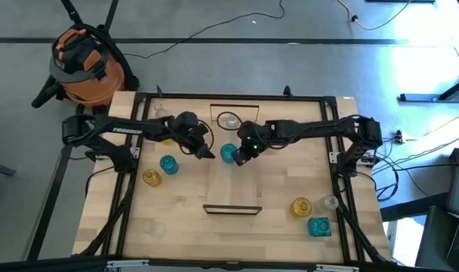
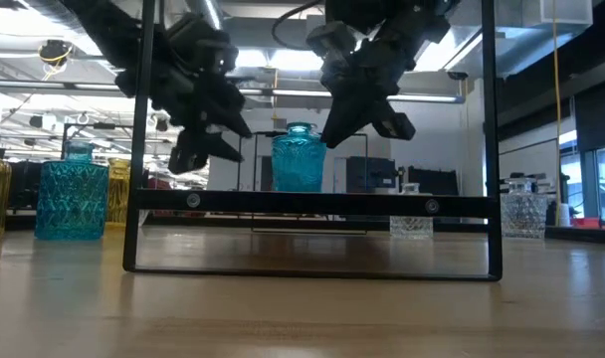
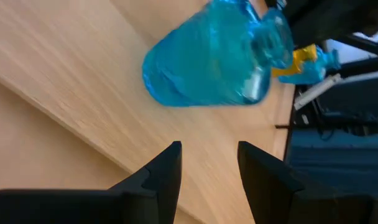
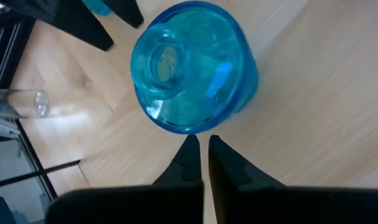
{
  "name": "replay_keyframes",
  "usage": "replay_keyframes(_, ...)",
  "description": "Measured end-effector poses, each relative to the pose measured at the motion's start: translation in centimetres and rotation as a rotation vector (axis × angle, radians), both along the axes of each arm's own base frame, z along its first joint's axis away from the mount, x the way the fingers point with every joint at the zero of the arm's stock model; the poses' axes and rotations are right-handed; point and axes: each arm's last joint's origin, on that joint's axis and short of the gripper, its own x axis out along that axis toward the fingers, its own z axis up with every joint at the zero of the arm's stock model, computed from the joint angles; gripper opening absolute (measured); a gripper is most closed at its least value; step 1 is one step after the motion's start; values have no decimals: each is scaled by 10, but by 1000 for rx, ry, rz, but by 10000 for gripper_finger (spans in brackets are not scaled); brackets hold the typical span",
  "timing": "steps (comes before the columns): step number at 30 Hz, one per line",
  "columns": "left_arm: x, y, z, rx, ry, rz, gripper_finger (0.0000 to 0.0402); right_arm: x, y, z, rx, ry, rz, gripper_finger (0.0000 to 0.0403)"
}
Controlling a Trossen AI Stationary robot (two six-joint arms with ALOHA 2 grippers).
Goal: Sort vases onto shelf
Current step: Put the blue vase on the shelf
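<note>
On the pale wood shelf [image 1: 233, 189], a ribbed teal glass vase [image 1: 229, 153] between parted left gripper [image 1: 209, 153] and closed right gripper [image 1: 239, 159].

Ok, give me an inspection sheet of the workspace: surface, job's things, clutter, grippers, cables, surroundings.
Surface: planked wooden table, inside a dark frame.
Job's things: shelf at the table's middle; one teal vase stands upright on it, a clear vase at its far end. Off the shelf: teal vase and amber vase on the left; amber vase, teal vase and a clear one on the right.
Clutter: nothing seen.
Grippers: left gripper fingers open, beside the shelf's teal vase; right gripper fingers shut, just short of it.
Cables: several on the floor.
Surroundings: orange shop vacuum beyond the table.
</note>
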Motion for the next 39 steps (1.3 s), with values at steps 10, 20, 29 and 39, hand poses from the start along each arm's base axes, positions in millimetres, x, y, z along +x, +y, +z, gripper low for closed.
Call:
replay_keyframes(10, 12, 7, -5, 34, -56, 104, 149, 0, -3, 0, -20, 5, -21, 0)
replay_keyframes(20, 16, 10, -5, 55, -77, 163, 149, 0, -4, 0, -57, 7, -46, 0)
replay_keyframes(29, 17, 10, -4, 69, -91, 169, 149, 0, -6, 0, -98, 5, -77, 0)
replay_keyframes(39, 17, 11, -4, 89, -86, 191, 149, 0, -6, 0, -105, 10, -106, 0)
